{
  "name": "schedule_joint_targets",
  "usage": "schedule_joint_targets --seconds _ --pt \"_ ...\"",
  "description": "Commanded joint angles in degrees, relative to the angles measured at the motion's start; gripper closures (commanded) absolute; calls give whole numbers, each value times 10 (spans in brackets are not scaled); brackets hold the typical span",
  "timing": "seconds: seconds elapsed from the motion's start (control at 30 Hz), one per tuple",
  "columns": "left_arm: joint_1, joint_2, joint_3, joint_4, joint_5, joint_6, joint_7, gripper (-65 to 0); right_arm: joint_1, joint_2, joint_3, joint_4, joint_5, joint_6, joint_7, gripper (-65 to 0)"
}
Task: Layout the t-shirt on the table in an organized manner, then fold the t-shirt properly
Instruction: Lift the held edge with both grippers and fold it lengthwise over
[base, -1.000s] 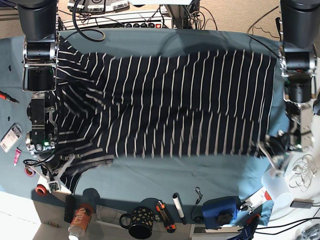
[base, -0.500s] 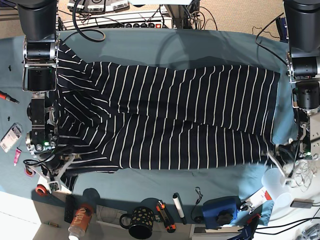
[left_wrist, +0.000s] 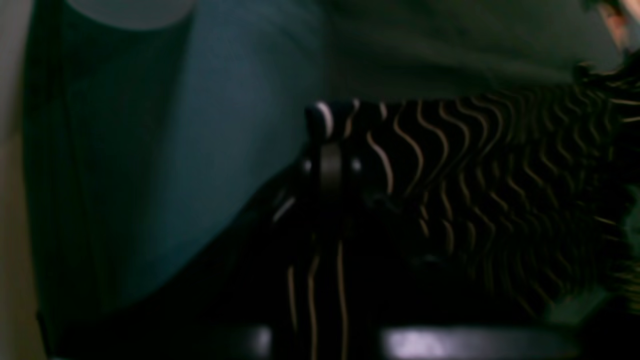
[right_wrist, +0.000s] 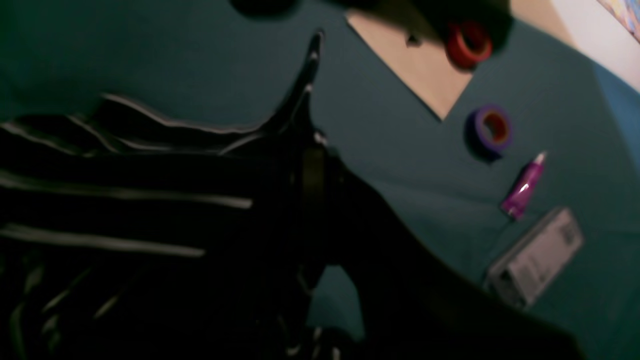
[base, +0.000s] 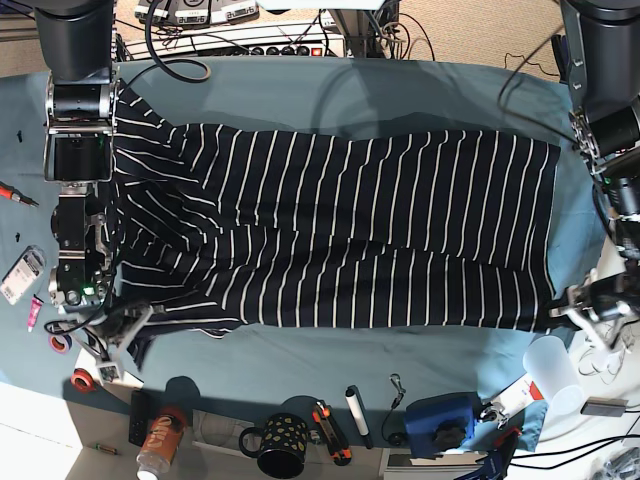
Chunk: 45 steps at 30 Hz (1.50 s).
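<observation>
The t-shirt (base: 340, 230), dark with thin white stripes, lies stretched lengthwise across the teal table (base: 350, 90). My left gripper (base: 572, 312) is at the shirt's near right corner in the base view and is shut on that hem corner. The left wrist view shows the left gripper (left_wrist: 327, 145) pinching the rippled t-shirt (left_wrist: 475, 165) above the table (left_wrist: 225, 125). My right gripper (base: 125, 335) is at the near left end, shut on the bunched fabric there. In the right wrist view the right gripper (right_wrist: 310, 150) is clamped on a peaked fold of the t-shirt (right_wrist: 125, 200).
Along the near edge stand an orange bottle (base: 160, 440), a dotted mug (base: 280, 445), a white marker (base: 357, 415), a blue device (base: 440, 420) and a white cup (base: 555, 375). Near my right gripper lie tape rolls (right_wrist: 492, 127), a purple tube (right_wrist: 522, 187) and a grey box (right_wrist: 537, 257).
The shirt has been pulled flatter and its near hem has slid toward the near edge. My left gripper has risen with the corner. My right gripper has barely shifted.
</observation>
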Motion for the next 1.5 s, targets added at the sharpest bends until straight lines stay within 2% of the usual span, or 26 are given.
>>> schedule_joint_targets --seconds 0.0,0.1,0.2,0.33,0.43,0.63,0.8,0.93,1.07,1.23,1.47 --pt "-17 -15 -14 8 -26 -4 9 0 20 10 5 25 13 3 -1 0" --pt "-7 -31 -26 8 -103 1 59 0 19 10 5 67 57 16 -56 0" --pt "9 -44 -26 9 -177 -3 99 0 19 10 5 97 73 25 -98 0" --pt "44 -52 -26 17 -186 -5 99 0 17 10 6 105 74 25 -124 0" --pt "83 -52 -26 40 -189 -5 99 0 -1 10 20 105 109 39 -134 0" --pt "178 -52 -26 136 -236 -1 99 0 -74 9 123 143 179 79 -152 0" --pt "263 -52 -26 247 -235 11 82 0 -148 10 208 195 227 113 -160 0" --pt "306 -52 -26 304 -235 11 78 0 -199 9 223 214 252 129 -163 0" --pt "327 -50 -26 308 -213 9 59 0 -238 10 223 228 250 129 -163 0" --pt "330 -51 -26 308 -127 26 2 0 -264 9 253 251 250 129 -161 0" --pt "330 -51 -26 308 -129 25 -1 0 -265 8 340 257 251 136 -174 0"
